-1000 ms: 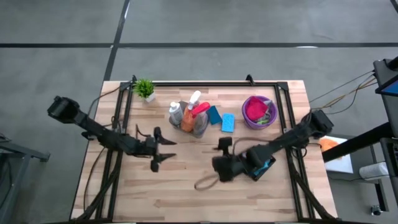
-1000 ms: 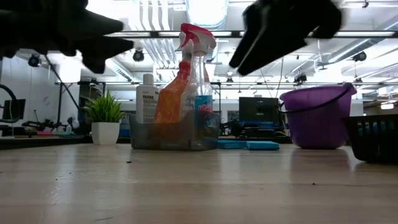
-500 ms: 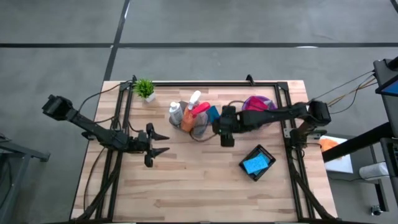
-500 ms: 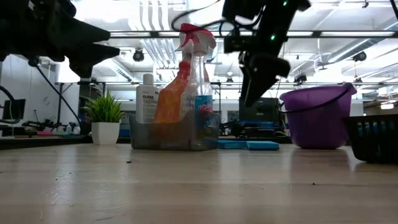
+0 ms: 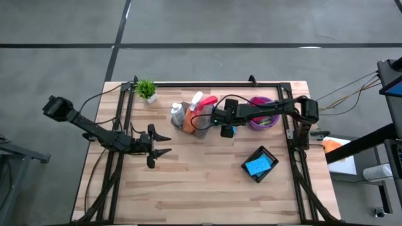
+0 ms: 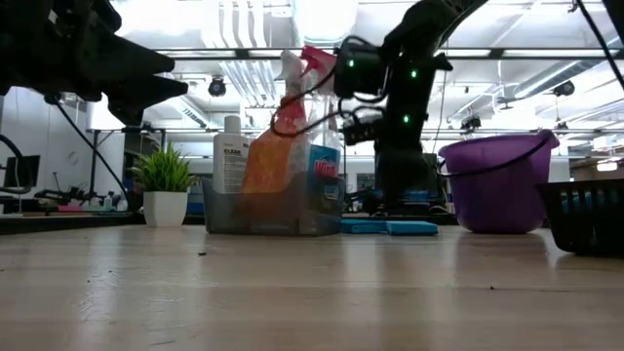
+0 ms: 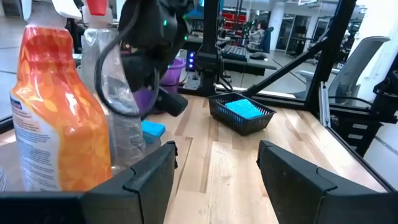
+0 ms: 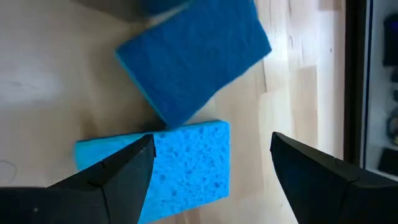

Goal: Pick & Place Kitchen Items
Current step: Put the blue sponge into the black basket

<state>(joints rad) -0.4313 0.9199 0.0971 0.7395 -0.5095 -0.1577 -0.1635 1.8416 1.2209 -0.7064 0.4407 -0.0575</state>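
The right pincer [image 8: 211, 168] hangs spread and empty over two blue sponges [image 8: 177, 155], which lie overlapping toward the bench's [image 5: 188, 188] far edge, between the tray of bottles [image 5: 191, 119] and the purple bucket [image 5: 267, 119]. They look light, soft and squashy; gripping across the short sides seems safest. Tray and bucket crowd both flanks. The left pincer [image 5: 164, 145] waits spread over the open middle.

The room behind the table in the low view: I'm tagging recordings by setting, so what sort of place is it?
Likely a robotics lab or open workshop, not a home kitchen: exposed ceiling ducts, a monitor on a bench, and a metal-framed wooden table.
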